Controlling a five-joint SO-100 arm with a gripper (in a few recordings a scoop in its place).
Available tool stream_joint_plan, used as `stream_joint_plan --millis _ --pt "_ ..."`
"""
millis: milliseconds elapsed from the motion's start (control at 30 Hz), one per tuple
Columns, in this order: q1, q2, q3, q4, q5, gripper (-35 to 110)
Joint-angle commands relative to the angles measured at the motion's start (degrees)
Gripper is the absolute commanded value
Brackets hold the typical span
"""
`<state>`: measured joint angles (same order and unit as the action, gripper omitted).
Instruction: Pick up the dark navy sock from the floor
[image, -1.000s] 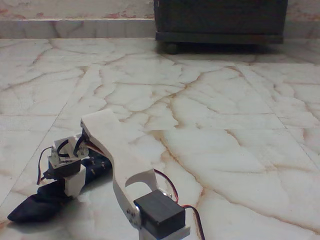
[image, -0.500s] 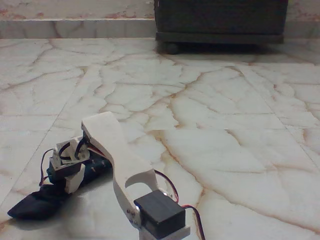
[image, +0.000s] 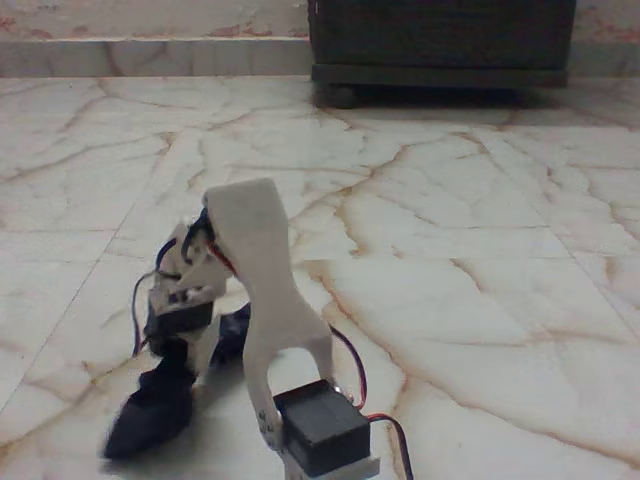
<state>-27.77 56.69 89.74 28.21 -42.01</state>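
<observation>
One limp navy sock (image: 160, 405) on glossy veined marble floor (image: 450, 220).

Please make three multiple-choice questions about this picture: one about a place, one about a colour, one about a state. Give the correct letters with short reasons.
1. Where does the dark wooden cabinet stand in the fixed view?
A. at the top, against the wall
B. bottom left
C. centre of the floor

2. What colour is the limp fabric sock?
A. red
B. dark navy
C. yellow

3. What is the state of the sock?
A. folded on the cabinet
B. hanging from the hand
C. lying far from the arm

Answers: 1 A, it fills the upper edge. 2 B, nearly black-blue against the glossy cream marble floor. 3 B, the hand grips its upper part.
</observation>
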Motion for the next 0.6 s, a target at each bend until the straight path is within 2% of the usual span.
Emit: stream_joint_plan --millis 0,167,567 --pt "0.6 8.5 3.6 -0.7 -1.8 0" --pt "5.6 18.2 12.0 -0.6 -8.6 0" --pt "15.2 50.2 45.3 -3.5 -22.9 0"
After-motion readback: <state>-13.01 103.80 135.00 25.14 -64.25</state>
